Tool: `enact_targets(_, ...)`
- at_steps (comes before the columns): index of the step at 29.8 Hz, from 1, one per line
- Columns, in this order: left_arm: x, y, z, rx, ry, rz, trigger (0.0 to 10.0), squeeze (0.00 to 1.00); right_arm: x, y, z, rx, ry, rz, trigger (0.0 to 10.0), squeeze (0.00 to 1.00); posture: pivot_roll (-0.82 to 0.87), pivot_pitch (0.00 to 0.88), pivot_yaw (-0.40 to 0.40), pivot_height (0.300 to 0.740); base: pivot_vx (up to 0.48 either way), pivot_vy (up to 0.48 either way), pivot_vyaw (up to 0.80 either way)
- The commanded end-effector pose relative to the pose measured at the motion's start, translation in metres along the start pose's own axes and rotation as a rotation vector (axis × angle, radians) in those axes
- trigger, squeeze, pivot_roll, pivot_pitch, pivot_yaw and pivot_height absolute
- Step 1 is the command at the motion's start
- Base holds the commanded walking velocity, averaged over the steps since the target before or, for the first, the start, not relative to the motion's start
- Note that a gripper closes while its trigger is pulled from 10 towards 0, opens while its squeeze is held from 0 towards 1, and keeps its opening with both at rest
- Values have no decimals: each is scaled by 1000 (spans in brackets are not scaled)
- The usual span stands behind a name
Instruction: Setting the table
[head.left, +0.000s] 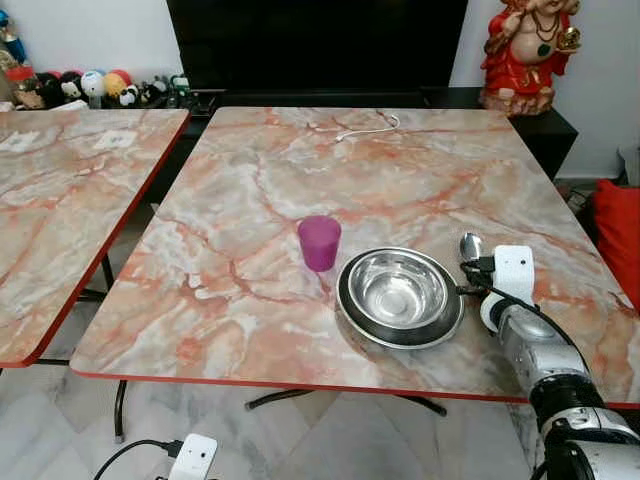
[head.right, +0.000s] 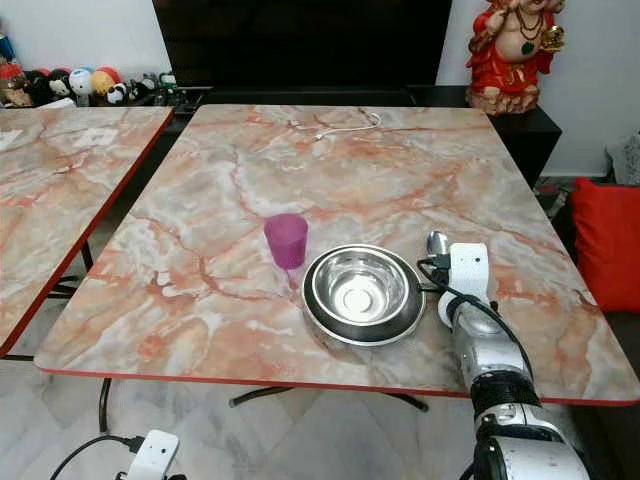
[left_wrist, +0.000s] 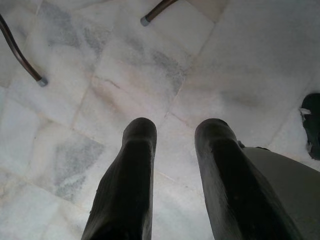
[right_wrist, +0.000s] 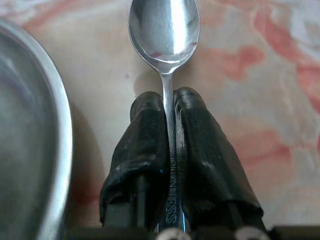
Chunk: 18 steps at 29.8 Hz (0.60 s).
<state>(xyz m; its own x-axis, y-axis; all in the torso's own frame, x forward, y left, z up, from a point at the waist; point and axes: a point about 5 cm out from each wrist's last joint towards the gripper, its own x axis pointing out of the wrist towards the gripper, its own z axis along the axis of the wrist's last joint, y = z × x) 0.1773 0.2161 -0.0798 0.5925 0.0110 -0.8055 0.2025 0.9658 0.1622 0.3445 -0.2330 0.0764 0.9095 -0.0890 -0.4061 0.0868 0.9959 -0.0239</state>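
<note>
right gripper (right_wrist: 170, 107) clamps one spoon (right_wrist: 165, 30); one bowl (head.left: 398, 292), one cup (head.left: 319, 242) on the table

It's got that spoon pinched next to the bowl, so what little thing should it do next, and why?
Probably lower the spoon onto the table and open the fingers. The right gripper is shut on the handle, with the spoon just right of the bowl, where it belongs in a setting. The cup already stands to the bowl's left. Whether the spoon touches the table yet I cannot tell.
</note>
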Motion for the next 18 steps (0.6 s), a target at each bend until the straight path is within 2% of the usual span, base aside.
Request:
enact_targets(1, -2, 2, -7, 20, 31, -8, 10000, 0, -1, 1, 3, 14, -27, -5, 10000, 0, -11, 0, 40, 740, 0, 0, 0)
enact_targets(18, -2, 4, -8, 20, 34, -5, 10000, 0, -3, 7, -2, 19, -10, 4, 10000, 0, -6, 0, 38, 740, 0, 0, 0)
